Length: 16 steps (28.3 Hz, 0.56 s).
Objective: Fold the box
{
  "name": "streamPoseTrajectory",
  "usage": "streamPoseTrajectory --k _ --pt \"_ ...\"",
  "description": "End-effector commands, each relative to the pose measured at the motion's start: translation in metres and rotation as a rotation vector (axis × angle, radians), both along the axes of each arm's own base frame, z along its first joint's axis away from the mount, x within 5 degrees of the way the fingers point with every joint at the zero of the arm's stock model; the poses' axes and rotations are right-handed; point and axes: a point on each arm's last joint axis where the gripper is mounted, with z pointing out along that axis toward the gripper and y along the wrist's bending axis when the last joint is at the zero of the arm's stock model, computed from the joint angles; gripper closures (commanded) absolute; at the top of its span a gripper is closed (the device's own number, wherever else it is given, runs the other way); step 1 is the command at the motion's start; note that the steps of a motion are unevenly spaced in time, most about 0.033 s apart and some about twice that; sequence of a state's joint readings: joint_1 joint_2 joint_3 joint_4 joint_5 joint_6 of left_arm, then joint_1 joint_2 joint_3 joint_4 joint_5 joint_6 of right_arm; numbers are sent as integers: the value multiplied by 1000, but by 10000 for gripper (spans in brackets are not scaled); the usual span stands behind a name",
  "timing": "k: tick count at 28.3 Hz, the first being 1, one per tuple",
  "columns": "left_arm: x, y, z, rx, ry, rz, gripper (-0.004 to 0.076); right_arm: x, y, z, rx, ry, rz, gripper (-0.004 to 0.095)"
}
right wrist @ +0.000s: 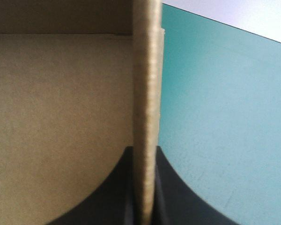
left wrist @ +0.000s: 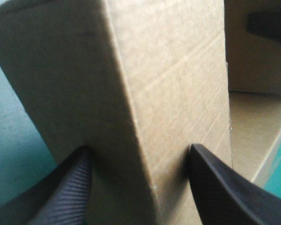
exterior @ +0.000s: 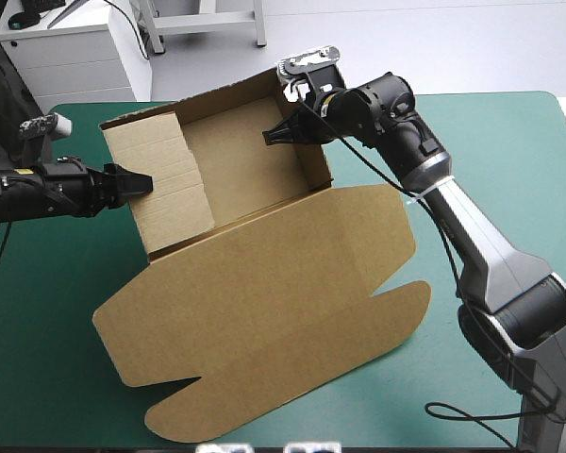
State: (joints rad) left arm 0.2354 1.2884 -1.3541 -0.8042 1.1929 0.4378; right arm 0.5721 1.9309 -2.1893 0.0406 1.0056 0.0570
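The teal-green cover [exterior: 509, 151] bears the brown box [exterior: 236, 170], which spreads from the table's middle toward its left. The box stands as an open tray with its walls raised. Its lid [exterior: 264, 321] lies flat toward the near edge. The left gripper [exterior: 143, 182] straddles the tray's thick left wall, its 2 black fingers closing on opposite faces. The right gripper [exterior: 281, 135] pinches the right wall's rim, its fingers nearly together with the board between them.

Box [exterior: 264, 311] central; teal-green cover [exterior: 509, 160] (right) bare
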Motion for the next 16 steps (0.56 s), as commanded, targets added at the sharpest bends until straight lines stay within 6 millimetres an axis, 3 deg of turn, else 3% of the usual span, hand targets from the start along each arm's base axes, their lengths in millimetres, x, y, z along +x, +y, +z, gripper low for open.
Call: streamPoseTrajectory --k 1,4,6,8,12,16 --pt "0 -11 14 52 -51 111 306 -24 5 44 181 -105 23 919" --pt "5 -12 10 87 -34 174 314 -26 4 47 189 -103 19 919" --pt "8 -14 7 101 -22 181 359 -27 3 50 180 -106 17 920" --pt "12 -15 4 100 -14 174 447 -28 0 51 159 -110 10 920" --pt "16 -21 2 94 -18 161 731 -28 -6 48 76 -95 -16 920" --pt "19 -31 7 55 -77 152 731 -28 -10 44 14 -77 -40 920"
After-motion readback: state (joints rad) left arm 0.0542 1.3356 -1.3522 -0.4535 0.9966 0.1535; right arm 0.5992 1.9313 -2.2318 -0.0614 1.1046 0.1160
